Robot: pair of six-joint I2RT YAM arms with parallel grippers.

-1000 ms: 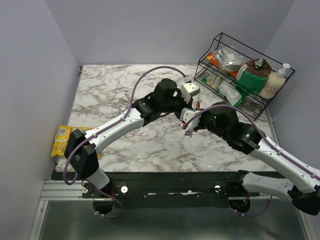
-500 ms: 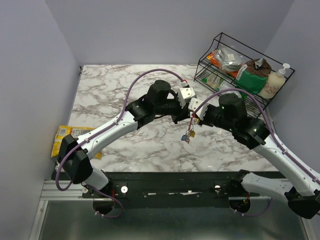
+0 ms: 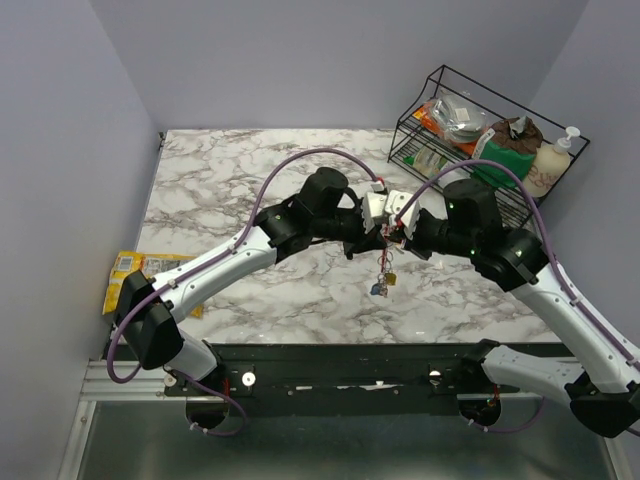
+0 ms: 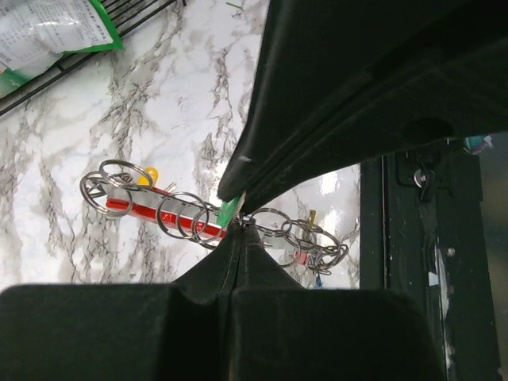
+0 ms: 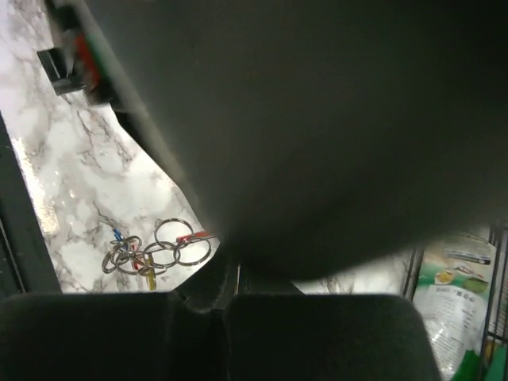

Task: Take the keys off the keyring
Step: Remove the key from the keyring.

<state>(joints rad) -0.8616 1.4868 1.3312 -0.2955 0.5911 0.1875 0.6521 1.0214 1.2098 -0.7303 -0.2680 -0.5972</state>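
Mid-air above the marble table (image 3: pixel 230 180), the left gripper (image 3: pixel 376 230) pinches the keyring (image 4: pixel 135 208), the right gripper (image 3: pixel 397 236) closed tight alongside; light, stiff, slippery keys (image 3: pixel 381 282) dangle, likely best gripped by plastic heads.

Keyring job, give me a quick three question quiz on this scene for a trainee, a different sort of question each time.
1. True or false: the keyring lies inside the wire rack.
2. Which is shut? A: left gripper only. B: right gripper only. C: both.
3. What stands at the rack's right end?
Key: 1 false, it is held up between the grippers, with the keys dangling below. 2 C. 3 a pump bottle.
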